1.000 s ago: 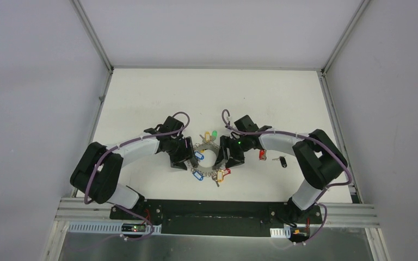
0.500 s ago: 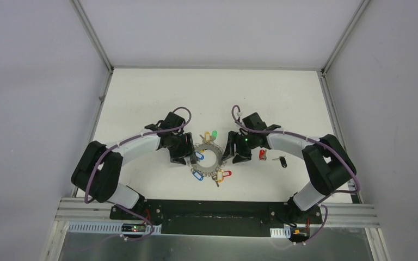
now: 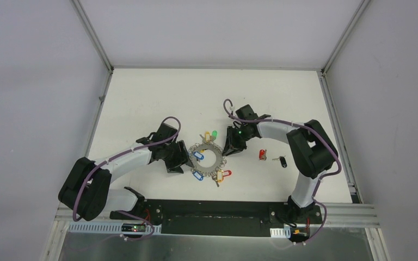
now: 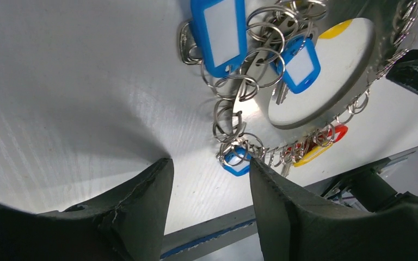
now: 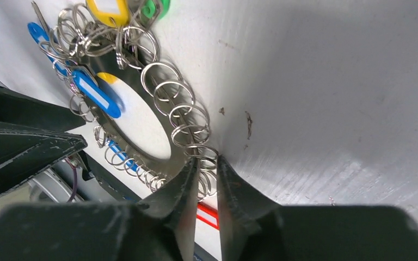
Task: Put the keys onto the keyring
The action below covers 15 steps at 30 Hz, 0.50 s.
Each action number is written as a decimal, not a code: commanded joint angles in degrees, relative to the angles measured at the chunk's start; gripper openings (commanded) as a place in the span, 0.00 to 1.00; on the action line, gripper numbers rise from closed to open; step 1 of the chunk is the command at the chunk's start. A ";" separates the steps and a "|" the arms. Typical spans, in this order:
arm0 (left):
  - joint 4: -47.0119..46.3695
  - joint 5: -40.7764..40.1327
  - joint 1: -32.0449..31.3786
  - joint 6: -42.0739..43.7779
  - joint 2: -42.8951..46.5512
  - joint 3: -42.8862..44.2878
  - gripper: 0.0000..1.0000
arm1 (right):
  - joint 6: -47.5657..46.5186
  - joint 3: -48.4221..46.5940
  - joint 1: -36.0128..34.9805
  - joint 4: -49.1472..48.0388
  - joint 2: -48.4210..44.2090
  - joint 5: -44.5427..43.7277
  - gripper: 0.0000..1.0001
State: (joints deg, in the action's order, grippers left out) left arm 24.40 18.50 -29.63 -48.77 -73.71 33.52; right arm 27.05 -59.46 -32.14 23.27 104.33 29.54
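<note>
The keyring [image 3: 209, 157] lies flat at the table's middle, a grey metal ring fringed with small rings and blue, yellow, red and green tags. My right gripper [image 3: 230, 147] is at its far-right edge. In the right wrist view [image 5: 208, 160] the fingers are closed narrowly on the fringe rings beside the ring's band [image 5: 163, 122]. My left gripper [image 3: 179, 160] is open and empty at the ring's left side; in its wrist view [image 4: 209, 163] a blue tag [image 4: 234, 163] lies just beyond the tips. The red-headed key [image 3: 262, 155] and black-headed key [image 3: 282, 161] lie on the table right of the ring.
The white table [image 3: 141, 98] is walled by grey panels with metal corner posts. A black base rail [image 3: 212, 212] runs along the near edge. The right arm's elbow [image 3: 310, 152] hangs over the area just right of the two loose keys.
My right gripper moved from the ring's right side up to its far-right edge and closed on the fringe rings. My left arm moved only slightly, staying open by the ring's left side.
</note>
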 commanded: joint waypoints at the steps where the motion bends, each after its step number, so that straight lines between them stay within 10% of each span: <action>1: -3.39 -0.52 -0.30 -2.55 0.49 -0.91 0.55 | -1.08 1.41 -0.20 0.20 -1.23 -0.12 0.16; 6: -3.35 -0.40 -0.34 -1.49 -0.37 -0.14 0.55 | 2.09 7.38 -0.49 -4.11 -3.77 3.42 0.00; 15: -0.65 -0.89 -0.46 1.12 1.16 2.40 0.52 | 8.90 14.92 -2.44 -9.97 -8.00 8.34 0.00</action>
State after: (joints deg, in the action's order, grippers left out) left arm 22.81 18.48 -29.63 -49.84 -73.82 33.34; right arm 32.56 -47.09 -33.26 16.19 99.24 36.56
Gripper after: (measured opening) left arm 0.527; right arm 0.005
